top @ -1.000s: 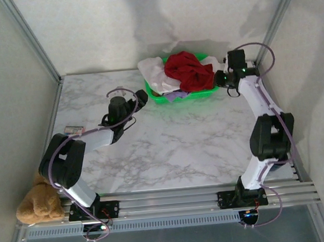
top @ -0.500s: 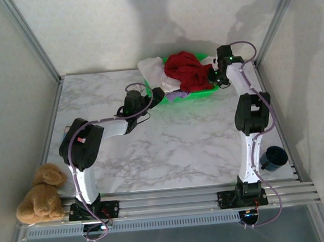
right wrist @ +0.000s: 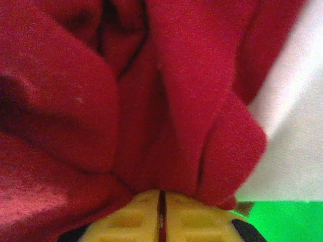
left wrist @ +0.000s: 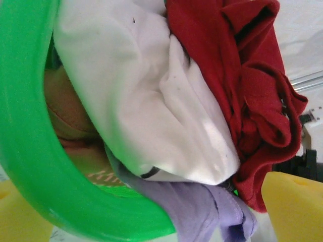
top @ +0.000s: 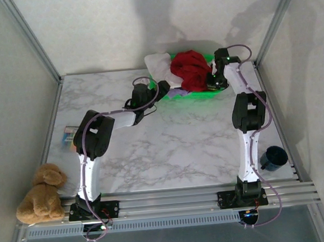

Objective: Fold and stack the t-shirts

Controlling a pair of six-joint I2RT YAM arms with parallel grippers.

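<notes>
1. Nearest the arm bases, off the counter's (top: pixel 170 148) left corner, sits one tan teddy bear (top: pixel 41 195). One dark blue mug (top: pixel 273 158) stands by the right edge.
2. Further in, near the left edge, lies one small flat item (top: pixel 67 134), too small to make out.
3. Two arms reach across the marble top towards the far side, where one green basket (top: pixel 196 96) stands against the back edge.
4. The left claw (top: pixel 160 89) is at the basket's left end. In its wrist view the two yellow pads (left wrist: pixel 292 206) stand wide apart and hold nothing, with the green rim (left wrist: pixel 30 151) curving between them.
5. The right claw (top: pixel 210 79) is at the basket's right end. Its pads (right wrist: pixel 131 219) are pressed together, with a thin line of red cloth pinched in the seam.
6. Two t-shirts are heaped in the basket. One red t-shirt (top: pixel 190 69) is bunched on top towards the right, in the right claw's grip. One white t-shirt (top: pixel 158 62) lies crumpled beside and partly under it, spilling over the left rim.
7. One lavender cloth (left wrist: pixel 202 212) hangs out beneath the white shirt, and one tan cloth (left wrist: pixel 65 116) shows deeper inside the basket.
</notes>
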